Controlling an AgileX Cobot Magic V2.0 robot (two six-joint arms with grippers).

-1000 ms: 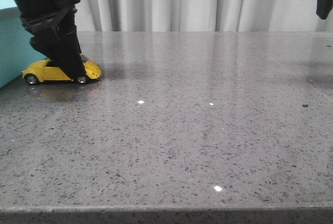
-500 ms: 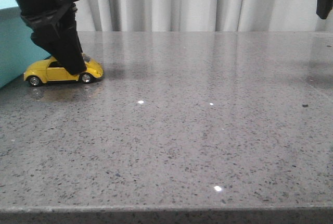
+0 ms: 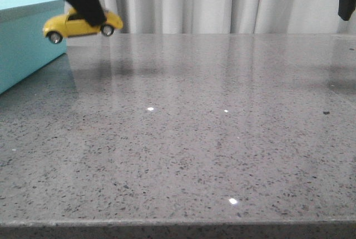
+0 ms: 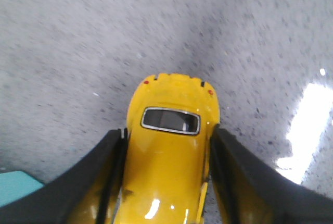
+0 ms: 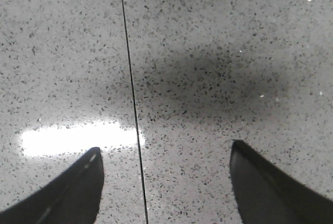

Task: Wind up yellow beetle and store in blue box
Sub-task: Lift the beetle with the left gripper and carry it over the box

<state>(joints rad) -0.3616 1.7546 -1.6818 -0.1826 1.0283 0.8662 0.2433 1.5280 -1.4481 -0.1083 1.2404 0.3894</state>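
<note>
While its two dark fingers (image 4: pixel 104 182) are pressing against the flanks of the yellow beetle (image 4: pixel 171 151), the left gripper (image 3: pixel 92 14) is holding the toy clear of the grey speckled table (image 3: pixel 211 139), up in the air just beside the far upper corner of the blue box (image 3: pixel 25 39). The front view is showing the car side-on, roughly level, with two black tyres hanging free and its shadow lying on the stone beneath; the left wrist view is giving what that angle is hiding, namely the roof, a small dark window and two red dots at the car's far end, with a sliver of turquoise showing at one corner. The front view is catching only a dark tip of the right gripper (image 3: pixel 346 0) at the upper right edge, well apart from the toy. The right wrist view is showing its fingers (image 5: pixel 265 182) standing spread wide with nothing between them, hanging over bare stone crossed by a thin dark seam (image 5: pixel 130 94).
</note>
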